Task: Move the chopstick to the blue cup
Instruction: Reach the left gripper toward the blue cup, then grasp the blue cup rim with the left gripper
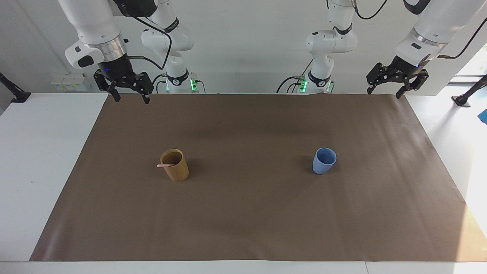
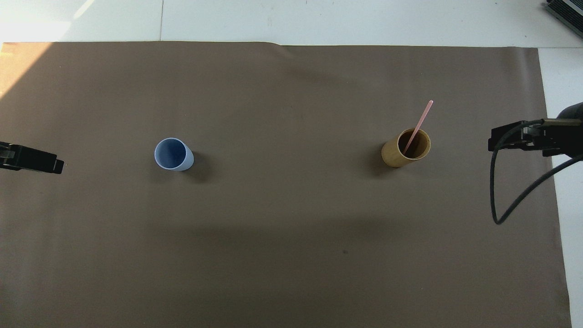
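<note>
nothing is gripped yet: our right gripper [image 1: 129, 93] and left gripper [image 1: 395, 83] hang spread, well apart from the cups. the chopstick [image 2: 416, 128] leans in the tan cup [image 2: 405, 150]; next we reach it, then carry to the blue cup [image 2: 173, 155].

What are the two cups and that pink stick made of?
The blue cup looks like matte plastic or silicone: smooth, no shine. The tan-brown cup could be bamboo, wood or cardboard: dull, even surface. The chopstick seems plastic, judging by its uniform pale pink.
</note>
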